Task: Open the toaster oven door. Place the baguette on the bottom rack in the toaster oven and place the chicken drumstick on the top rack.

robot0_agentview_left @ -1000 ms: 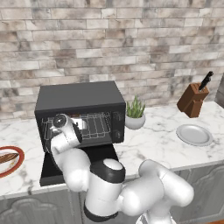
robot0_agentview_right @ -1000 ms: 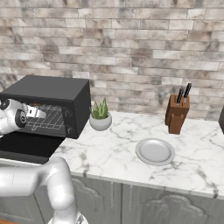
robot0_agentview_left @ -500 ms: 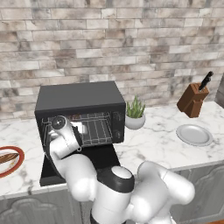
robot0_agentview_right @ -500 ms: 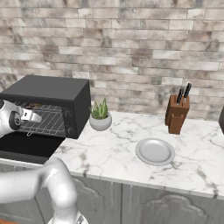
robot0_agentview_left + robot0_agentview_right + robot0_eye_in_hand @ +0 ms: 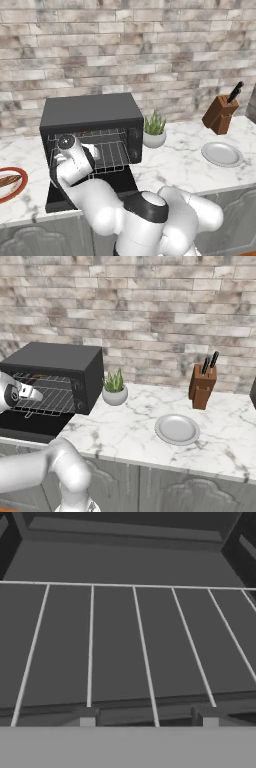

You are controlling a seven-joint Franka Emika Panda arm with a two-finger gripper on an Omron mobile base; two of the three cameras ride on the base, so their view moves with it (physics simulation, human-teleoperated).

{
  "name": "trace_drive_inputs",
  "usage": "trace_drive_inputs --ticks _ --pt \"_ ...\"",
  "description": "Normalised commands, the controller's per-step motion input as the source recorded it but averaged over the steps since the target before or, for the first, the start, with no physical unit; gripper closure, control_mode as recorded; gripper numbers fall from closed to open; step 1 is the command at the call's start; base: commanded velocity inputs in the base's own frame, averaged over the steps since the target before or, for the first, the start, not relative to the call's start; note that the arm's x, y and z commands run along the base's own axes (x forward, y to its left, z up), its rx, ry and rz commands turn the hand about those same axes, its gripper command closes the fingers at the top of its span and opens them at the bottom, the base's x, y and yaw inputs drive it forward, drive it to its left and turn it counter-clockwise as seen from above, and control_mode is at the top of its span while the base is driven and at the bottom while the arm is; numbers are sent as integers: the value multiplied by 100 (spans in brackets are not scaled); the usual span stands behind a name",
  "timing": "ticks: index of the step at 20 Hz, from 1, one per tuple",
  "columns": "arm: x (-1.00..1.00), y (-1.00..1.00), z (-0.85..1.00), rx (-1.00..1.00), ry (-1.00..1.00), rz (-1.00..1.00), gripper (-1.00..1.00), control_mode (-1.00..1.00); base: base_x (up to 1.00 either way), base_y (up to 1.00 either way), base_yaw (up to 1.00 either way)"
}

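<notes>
**kitchenbot_fan:** what's your feed showing? Biggest stuff first pls.

**me:** Biggest is the marble counter, brick wall behind it. On it, over at 9 o'clock in my left base view, sits the toaster oven, matte black. The toaster oven door is dropped flat toward me, so the cavity's wide open. I can see silver wire shelves inside; the bottom rack is the clearest one, and the top rack is just a thin line of wire up near the ceiling of the box.

**kitchenbot_fan:** and the arm?

**me:** The arm's wrist is parked right at the oven mouth, with the gripper poking in over a wire shelf. In the hand view, the two dark fingertips stand well apart with nothing between them, so I'm calling it spread and carrying nothing.

**kitchenbot_fan:** food?

**me:** The baguette is lying on a red-rimmed plate at 9 o'clock, well apart from the oven, at the frame edge. There's something brownish deep in the oven near the top, but I can't tell what it is.

Other bits: knife block at 3 o'clock, empty grey plate in front of it, little potted plant just beside the oven's right side.
</notes>
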Motion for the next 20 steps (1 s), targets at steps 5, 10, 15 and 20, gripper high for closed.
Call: trace_drive_inputs --ticks 5,10,15,20 --pt "-61 22 -48 0 9 0 -100 -100 0 0 0" --pt "-66 25 -57 -2 8 0 -100 -100 0 0 0" --pt "-64 23 -58 -2 8 0 -100 -100 0 0 0" --pt "-52 16 -47 -1 7 0 -100 -100 0 0 0"
